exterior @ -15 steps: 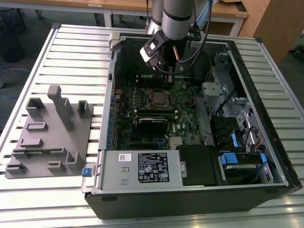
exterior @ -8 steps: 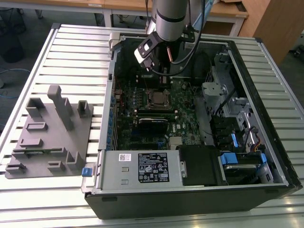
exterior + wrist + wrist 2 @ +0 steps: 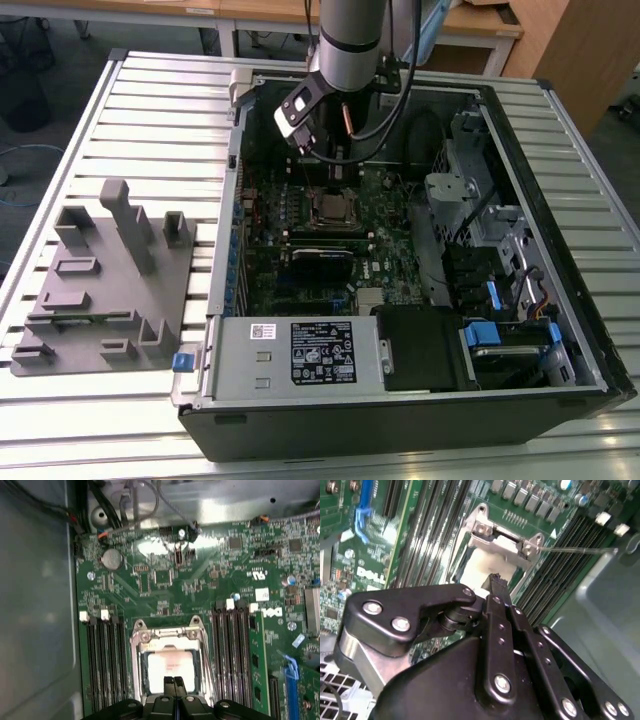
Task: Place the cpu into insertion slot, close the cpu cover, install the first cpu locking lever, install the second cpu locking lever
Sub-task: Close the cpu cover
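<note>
Found the gripper (image 3: pixel 174 681) closest to the lens in both wrist views, black linkage up front, fingertips (image 3: pixel 496 582) pressed together with nothing clamped between them. Could not tell whether the tips touched what lay beneath.

Saw a slatted metal table (image 3: pixel 150 110) under everything in the exterior view. Noted the open computer case (image 3: pixel 400 420) lying on it, with the arm (image 3: pixel 350 40) hanging in from twelve o'clock. Spotted a grey moulded fixture (image 3: pixel 110 290) just beside the case, at its nine o'clock. Found the power supply (image 3: pixel 300 355) at six o'clock inside the case.

Made out the green circuit board (image 3: pixel 385 225) on the case floor. Placed the insertion slot (image 3: pixel 144 677) toward the board's twelve o'clock, right under the fingertips. Saw the cpu cover (image 3: pixel 134 660) framing the slot; could not tell whether it lay fully flat. Found the cpu (image 3: pixel 167 662) seated in the slot, pale top showing through the window. Noticed a thin lever rod (image 3: pixel 580 550) jutting past the cover's corner.
</note>
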You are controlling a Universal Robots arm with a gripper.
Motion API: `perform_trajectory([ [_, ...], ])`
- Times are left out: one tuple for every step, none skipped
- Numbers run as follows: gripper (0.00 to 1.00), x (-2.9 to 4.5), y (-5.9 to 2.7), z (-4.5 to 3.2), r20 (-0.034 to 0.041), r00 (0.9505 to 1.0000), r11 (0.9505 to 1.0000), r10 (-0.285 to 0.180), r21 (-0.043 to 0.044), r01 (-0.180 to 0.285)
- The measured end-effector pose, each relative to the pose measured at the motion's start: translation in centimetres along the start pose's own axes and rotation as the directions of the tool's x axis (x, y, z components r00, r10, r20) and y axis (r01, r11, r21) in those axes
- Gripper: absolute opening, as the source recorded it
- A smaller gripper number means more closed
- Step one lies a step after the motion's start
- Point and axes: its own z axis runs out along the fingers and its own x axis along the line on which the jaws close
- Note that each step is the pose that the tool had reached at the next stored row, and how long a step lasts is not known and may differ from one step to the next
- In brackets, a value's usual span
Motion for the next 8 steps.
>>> perform_trajectory([
  [0.11, -0.02, -0.15, 0.08, -0.0001, 1.0, 1.0, 0.0, 0.0, 0.0],
  [0.11, -0.04, -0.22, 0.17, -0.0003, 1.0, 1.0, 0.0, -0.0001, 0.0],
  [0.11, -0.07, -0.29, 0.27, -0.0002, 1.0, 1.0, 0.0, -0.0001, 0.0],
  [0.11, -0.09, -0.33, 0.35, -0.0001, 1.0, 1.0, 0.0, 0.0, 0.0],
  [0.11, -0.1, -0.35, 0.39, -0.0001, 1.0, 1.0, -0.001, 0.0, 0.001],
  [0.11, -0.1, -0.35, 0.38, 0.0001, 1.0, 1.0, -0.001, 0.0001, 0.001],
  [0.11, -0.1, -0.35, 0.38, 0.0002, 1.0, 1.0, -0.001, 0.0001, 0.001],
  [0.11, -0.1, -0.35, 0.39, 0.0001, 1.0, 1.0, -0.001, 0.0001, 0.001],
])
